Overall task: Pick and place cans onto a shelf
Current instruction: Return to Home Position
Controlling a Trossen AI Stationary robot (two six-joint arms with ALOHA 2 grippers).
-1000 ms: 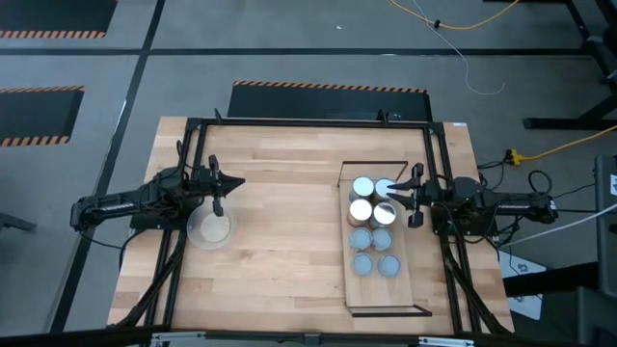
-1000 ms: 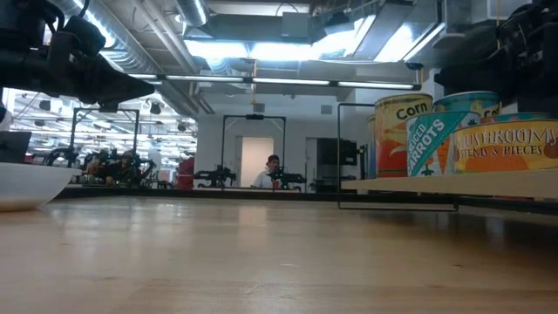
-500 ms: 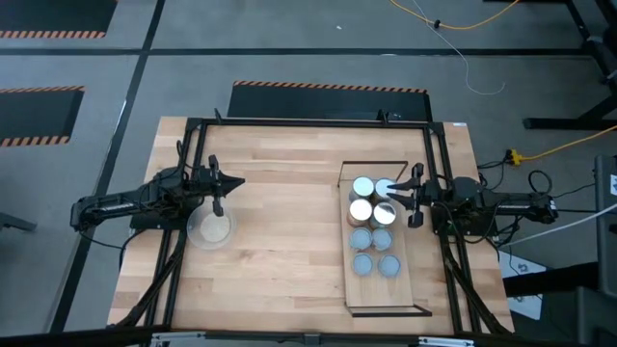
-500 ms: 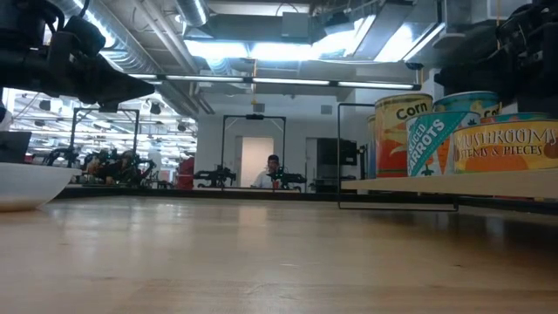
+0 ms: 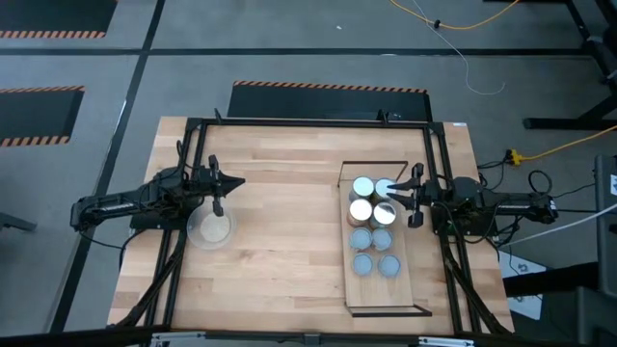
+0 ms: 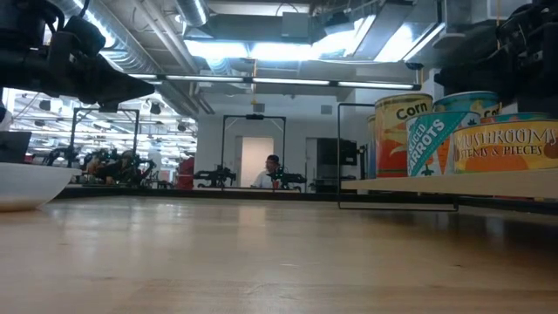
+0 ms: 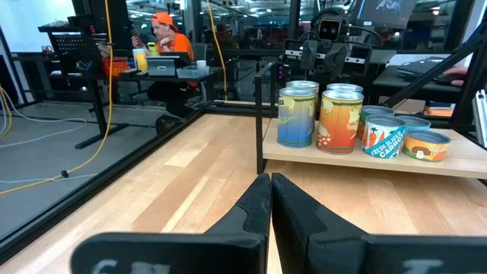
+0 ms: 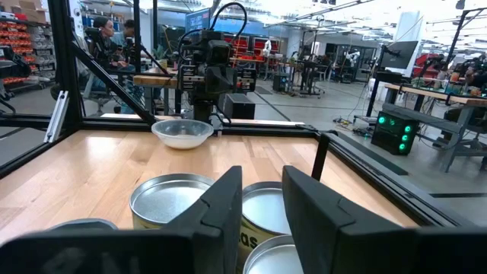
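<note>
Eight cans stand upright in two rows on the light-wood shelf [image 5: 396, 289] at the table's right; they also show in the low view [image 6: 436, 131] and the left wrist view [image 7: 338, 122]. The far cans [image 5: 363, 186] have shiny tops, the near ones [image 5: 362, 262] dull blue-grey tops. My right gripper [image 5: 388, 192] hovers over the far right can [image 8: 262, 209], fingers a little apart and empty [image 8: 262, 194]. My left gripper [image 5: 239, 181] is shut and empty [image 7: 271, 186] above the table's left part, pointing toward the shelf.
A clear round dish [image 5: 212, 229] stands on the table just near of my left gripper; it shows in the right wrist view [image 8: 183, 132] too. A black frame [image 5: 289, 122] runs around the tabletop. Bare planks [image 5: 289, 222] lie between dish and shelf. People sit in the room behind.
</note>
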